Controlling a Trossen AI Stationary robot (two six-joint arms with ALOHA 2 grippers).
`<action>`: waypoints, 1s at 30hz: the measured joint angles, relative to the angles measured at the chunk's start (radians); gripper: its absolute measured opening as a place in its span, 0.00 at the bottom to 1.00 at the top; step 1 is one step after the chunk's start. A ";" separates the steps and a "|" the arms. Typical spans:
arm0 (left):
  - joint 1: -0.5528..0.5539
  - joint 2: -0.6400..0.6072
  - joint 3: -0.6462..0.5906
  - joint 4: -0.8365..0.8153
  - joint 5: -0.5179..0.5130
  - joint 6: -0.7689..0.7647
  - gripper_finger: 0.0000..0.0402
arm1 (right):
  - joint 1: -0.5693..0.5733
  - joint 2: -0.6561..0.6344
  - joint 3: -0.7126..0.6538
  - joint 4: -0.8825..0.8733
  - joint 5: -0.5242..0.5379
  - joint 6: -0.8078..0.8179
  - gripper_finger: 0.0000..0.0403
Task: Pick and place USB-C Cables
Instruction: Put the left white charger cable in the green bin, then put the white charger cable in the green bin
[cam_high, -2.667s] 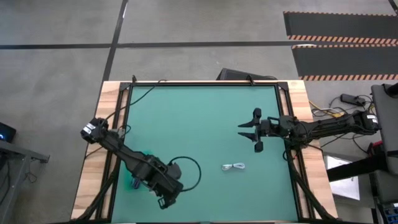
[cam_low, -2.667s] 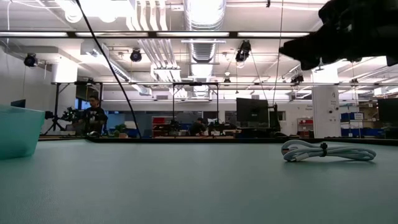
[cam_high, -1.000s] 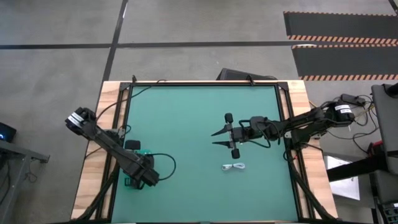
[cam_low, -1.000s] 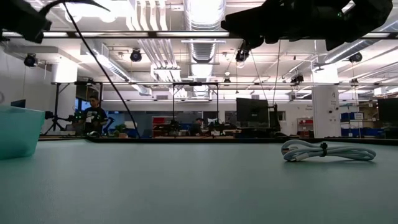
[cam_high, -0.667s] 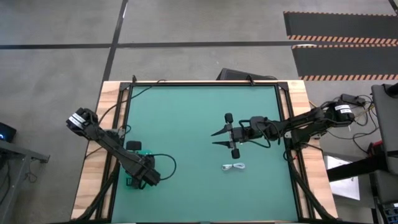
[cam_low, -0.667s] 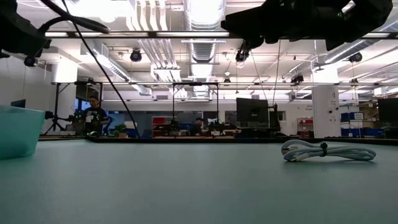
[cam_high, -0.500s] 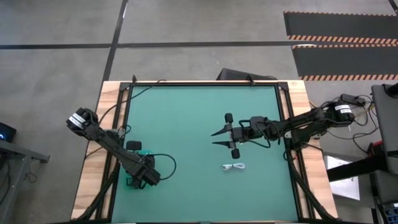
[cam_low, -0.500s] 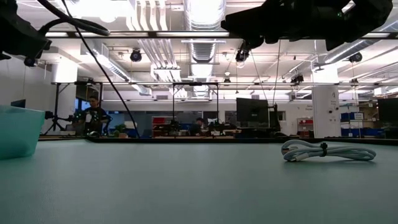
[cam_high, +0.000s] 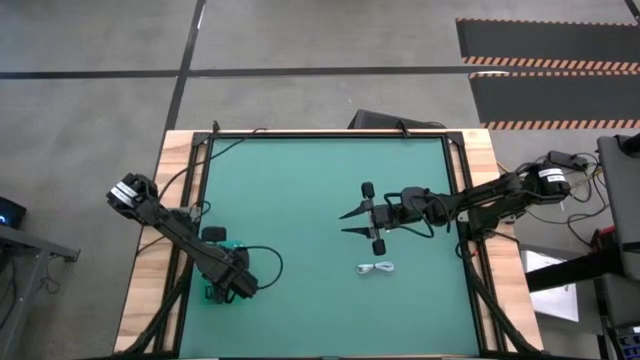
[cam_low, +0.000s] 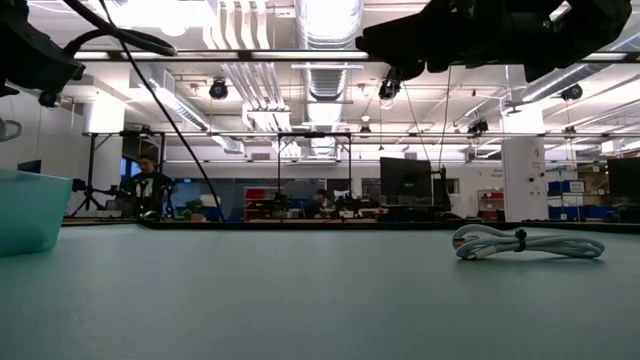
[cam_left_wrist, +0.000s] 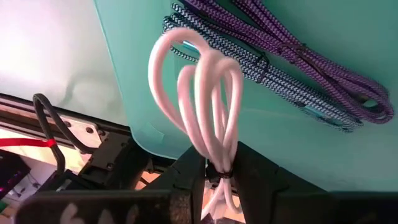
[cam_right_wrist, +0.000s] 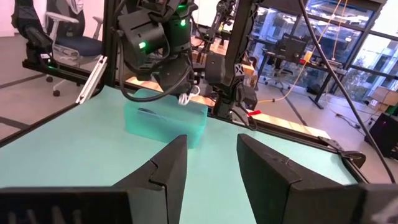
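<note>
My left gripper (cam_high: 232, 283) hangs over the teal bin (cam_high: 212, 292) near the table's near-left corner, shut on one white coiled USB-C cable (cam_left_wrist: 199, 93). The right wrist view shows it above the bin (cam_right_wrist: 165, 121). The second white cable (cam_high: 377, 268) lies flat on the green mat, and the low view shows it too (cam_low: 527, 243). My right gripper (cam_high: 346, 222) hovers open above the mat just beyond that cable, fingers pointing toward the table's left (cam_right_wrist: 208, 152). My left gripper pinches the white cable bundle between its two fingers at the tied section (cam_left_wrist: 219, 169), coming from above and pointing down. The cable's loops (cam_left_wrist: 186, 56) stick out past the fingertips over the bin's wall and inside. The cable is lifted clear.
Inside the bin lie a purple braided cable (cam_left_wrist: 298, 50) and a black-and-white braided cable (cam_left_wrist: 261, 68). A black robot wire (cam_high: 262, 262) loops in the air above the mat beside the bin. The black frame rail (cam_high: 330, 134) runs around the mat.
In the low view the left arm has sunk a little over the bin during the first part of the second, then held. The right arm has moved toward the table's left, and the cable on the mat has stayed put.
</note>
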 joint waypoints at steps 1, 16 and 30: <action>0.000 0.000 0.003 0.000 0.001 -0.004 0.16 | 0.000 0.000 0.000 0.000 0.000 0.000 0.33; 0.006 0.000 0.006 0.034 0.002 -0.051 0.21 | 0.000 0.000 0.000 -0.005 0.000 0.000 0.33; 0.006 0.000 0.129 0.040 -0.081 -0.051 0.33 | 0.014 -0.001 0.013 -0.210 0.009 0.158 0.33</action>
